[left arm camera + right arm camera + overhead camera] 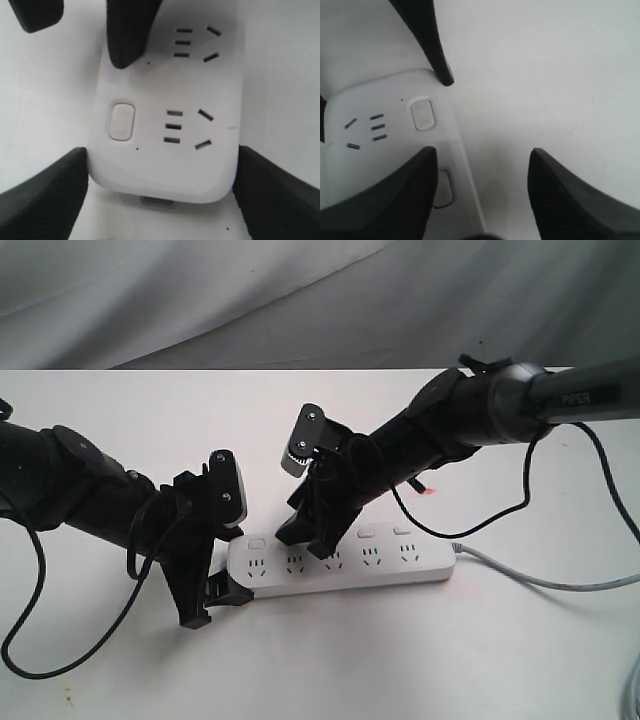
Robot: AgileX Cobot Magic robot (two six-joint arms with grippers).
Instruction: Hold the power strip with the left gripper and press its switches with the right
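The white power strip (345, 562) lies along the table, and its grey cord (530, 580) runs off to the right. My left gripper (215, 605) clamps the strip's left end; in the left wrist view its fingers (45, 200) press both long sides of the power strip (165, 165). The end switch (122, 121) sits bare. My right gripper (308, 538) is open above the strip. One of its fingers (385, 195) lies over the second switch (443, 192), and the other hangs over the bare table. Two switches (366, 532) show further right.
A white tabletop (480, 660) lies under everything, with a grey cloth backdrop (300, 300) behind it. The left arm's loose black cable (40, 640) loops over the front left. The right arm's tube lettered PIPER (590, 395) reaches in from the upper right.
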